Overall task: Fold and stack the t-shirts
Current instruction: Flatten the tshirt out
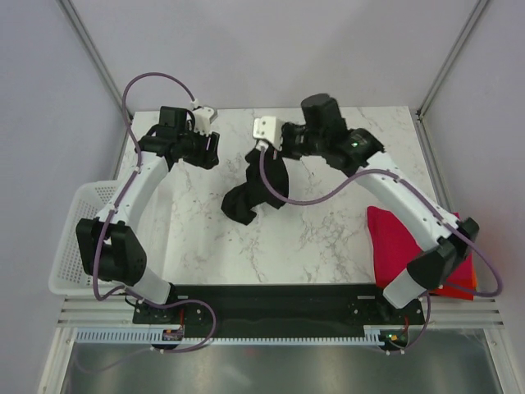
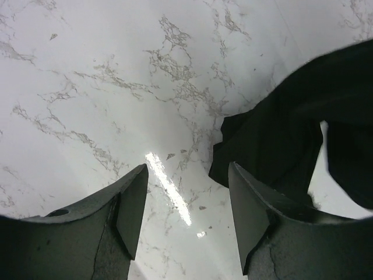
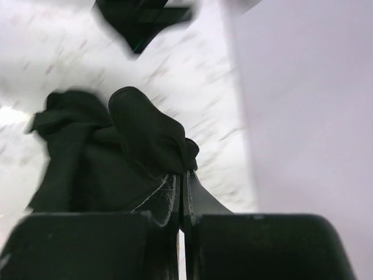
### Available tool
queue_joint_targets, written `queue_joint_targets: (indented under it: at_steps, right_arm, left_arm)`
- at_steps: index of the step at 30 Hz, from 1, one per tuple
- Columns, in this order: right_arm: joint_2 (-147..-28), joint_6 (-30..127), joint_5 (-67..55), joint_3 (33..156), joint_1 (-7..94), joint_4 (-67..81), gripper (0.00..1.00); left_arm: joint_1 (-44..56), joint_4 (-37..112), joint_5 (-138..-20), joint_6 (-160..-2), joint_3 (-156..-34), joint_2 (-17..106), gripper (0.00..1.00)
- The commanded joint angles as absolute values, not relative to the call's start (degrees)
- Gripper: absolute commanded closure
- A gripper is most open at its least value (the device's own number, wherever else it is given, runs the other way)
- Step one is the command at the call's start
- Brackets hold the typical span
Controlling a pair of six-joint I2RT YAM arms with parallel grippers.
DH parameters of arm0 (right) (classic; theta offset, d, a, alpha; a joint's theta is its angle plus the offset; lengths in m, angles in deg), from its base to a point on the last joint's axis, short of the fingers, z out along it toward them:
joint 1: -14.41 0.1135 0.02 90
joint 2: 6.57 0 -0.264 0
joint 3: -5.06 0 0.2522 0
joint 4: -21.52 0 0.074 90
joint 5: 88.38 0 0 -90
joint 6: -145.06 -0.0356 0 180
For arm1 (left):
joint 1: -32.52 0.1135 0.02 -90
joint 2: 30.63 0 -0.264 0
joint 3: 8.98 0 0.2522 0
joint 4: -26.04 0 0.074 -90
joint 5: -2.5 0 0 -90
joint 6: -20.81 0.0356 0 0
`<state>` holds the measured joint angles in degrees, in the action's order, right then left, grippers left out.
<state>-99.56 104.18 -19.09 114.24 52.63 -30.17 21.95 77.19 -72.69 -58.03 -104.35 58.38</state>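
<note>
the black t-shirt (image 1: 258, 193) is bunched and partly lifted, one edge clamped in the right gripper (image 3: 182, 181). the left gripper (image 2: 187, 172), jaws apart and empty, hovers just left of the shirt. a second edge is best taken there so the cloth can be spread flat. pale walls (image 1: 271, 49) are seen behind the shirt, a glossy marbled counter (image 1: 328, 230) beneath it, and folded red t-shirts (image 1: 402, 238) to its right.

We hold our left gripper (image 2: 186, 178) with jaws spread wide and our right gripper (image 3: 182, 178) clamped tight, both arms reaching forward.
</note>
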Motion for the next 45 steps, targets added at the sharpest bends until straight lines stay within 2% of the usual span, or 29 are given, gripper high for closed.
queue_joint_targets:
  at_steps: [1,7,15,24,30,45]
  right_arm:
    - [-94.7,101.0,-18.0,124.9,53.0,-26.7,1.0]
    - [-99.2,100.1,-14.6,134.8,53.1,-22.4,1.0]
    - [-102.7,98.9,-11.6,123.7,49.9,-19.1,1.0]
    - [-108.5,95.7,-10.9,118.4,41.8,-19.7,1.0]
    - [-109.8,94.4,-9.1,117.9,41.0,-21.1,1.0]
    - [-109.2,91.5,-8.5,115.2,39.6,-22.8,1.0]
  left_arm:
    - [22.4,74.5,-74.5,-54.3,-106.3,59.0,0.36]
    - [22.3,74.0,-74.8,-53.7,-106.9,58.8,0.36]
    - [22.2,71.6,-72.2,-55.6,-100.6,57.1,0.36]
    - [19.7,70.1,-67.9,-53.4,-89.2,56.0,0.4]
    - [18.5,70.4,-68.6,-53.1,-88.9,61.0,0.43]
    - [15.2,74.7,-64.5,-52.7,-89.5,65.1,0.44]
